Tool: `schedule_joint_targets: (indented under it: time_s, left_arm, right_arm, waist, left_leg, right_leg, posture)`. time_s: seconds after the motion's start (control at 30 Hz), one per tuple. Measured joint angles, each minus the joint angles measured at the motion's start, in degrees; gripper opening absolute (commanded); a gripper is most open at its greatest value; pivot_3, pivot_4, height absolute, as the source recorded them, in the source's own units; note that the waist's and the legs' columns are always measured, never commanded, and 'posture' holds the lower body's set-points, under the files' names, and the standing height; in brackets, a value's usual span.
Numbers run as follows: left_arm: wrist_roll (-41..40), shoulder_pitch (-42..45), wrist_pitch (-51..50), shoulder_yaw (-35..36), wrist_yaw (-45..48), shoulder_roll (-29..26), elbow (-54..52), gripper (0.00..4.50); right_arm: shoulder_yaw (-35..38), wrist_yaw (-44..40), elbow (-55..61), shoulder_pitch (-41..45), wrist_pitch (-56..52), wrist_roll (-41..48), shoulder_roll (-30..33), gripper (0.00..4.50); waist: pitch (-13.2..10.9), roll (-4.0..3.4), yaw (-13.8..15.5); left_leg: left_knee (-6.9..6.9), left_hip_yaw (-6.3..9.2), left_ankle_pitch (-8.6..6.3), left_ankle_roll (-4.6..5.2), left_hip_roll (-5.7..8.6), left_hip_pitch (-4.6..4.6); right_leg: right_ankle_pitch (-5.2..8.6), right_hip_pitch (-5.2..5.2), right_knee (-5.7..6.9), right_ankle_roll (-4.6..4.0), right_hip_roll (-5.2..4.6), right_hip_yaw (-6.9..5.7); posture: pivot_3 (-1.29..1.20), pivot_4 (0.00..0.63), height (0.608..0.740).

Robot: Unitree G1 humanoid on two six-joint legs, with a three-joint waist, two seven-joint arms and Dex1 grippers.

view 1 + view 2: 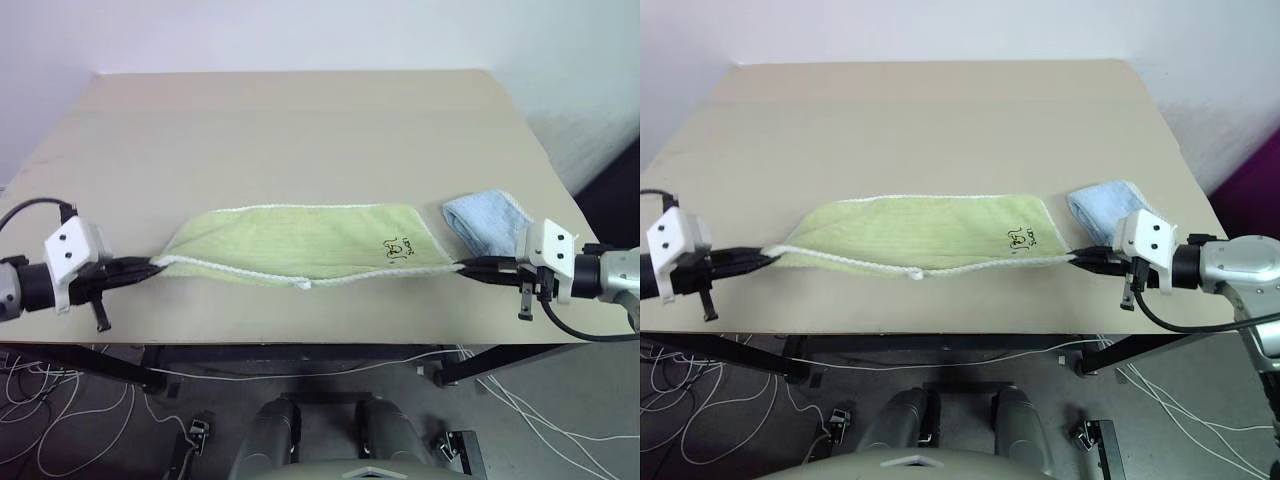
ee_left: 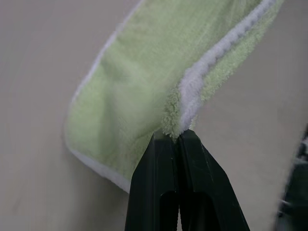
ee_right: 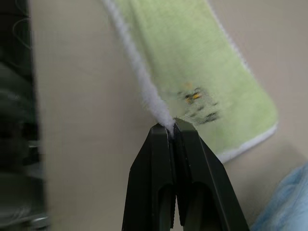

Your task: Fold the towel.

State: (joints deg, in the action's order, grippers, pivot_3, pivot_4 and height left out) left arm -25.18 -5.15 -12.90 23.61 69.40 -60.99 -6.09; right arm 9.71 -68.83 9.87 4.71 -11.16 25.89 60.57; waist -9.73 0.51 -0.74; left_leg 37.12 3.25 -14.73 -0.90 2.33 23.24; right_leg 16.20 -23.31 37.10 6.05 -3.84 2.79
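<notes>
Light-green terry makes up the towel (image 1: pixel 300 240), which is not yet folded: its far part lies on the desk (image 1: pixel 300 120), and its near edge is held up off it, stretched between the two hands. Its 9 o'clock end sits pinched in the left hand (image 1: pixel 150 265), and its 3 o'clock end in the right hand (image 1: pixel 465 266); each hand is closed tight on a corner of the white corded edging.

From the head views the full span shows: a curved far edge, a small white loop (image 1: pixel 305 284) on the near edge at about 6 o'clock of the cloth, and a small dark printed mark (image 1: pixel 397 246) toward the right end. A smaller light-blue towel (image 1: pixel 488 220) lies bunched at 3 o'clock, just beside the green one.

Closer in, the left wrist view gives the fluffy pile and the thick white cord clamped between the black fingers (image 2: pixel 159 187). In the right wrist view the cord runs straight into the shut fingertips (image 3: pixel 163 139), with the mark just beyond.
</notes>
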Motion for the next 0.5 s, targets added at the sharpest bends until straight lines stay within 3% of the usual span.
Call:
schedule_joint_targets:
  time_s: [0.23,0.5]
  left_arm:
    - [-2.0,-3.3,-4.6,2.5,0.0,0.3,-6.0,0.00]
    - [3.9,10.4,-1.2,-1.9,-8.8,2.4,0.8,0.00]
  right_arm:
    - [1.1,-2.4,1.7,-1.1,-3.3,1.3,0.7,0.09]
    - [-5.0,-0.8,-8.8,13.8,0.9,-5.4,-3.5,0.09]
  waist:
    - [0.0,0.01,0.1]
    - [0.0,0.02,0.0]
  left_leg:
    - [0.04,0.01,0.00,-0.01,0.00,0.00]
    - [0.02,-0.02,0.00,-0.01,0.03,0.06]
  right_leg:
    - [0.00,0.04,-0.02,0.00,-0.05,-0.03]
    - [-0.01,-0.08,-0.03,0.01,-0.01,-0.09]
  posture:
    - [0.00,0.150,0.740]
    - [0.00,0.150,0.740]
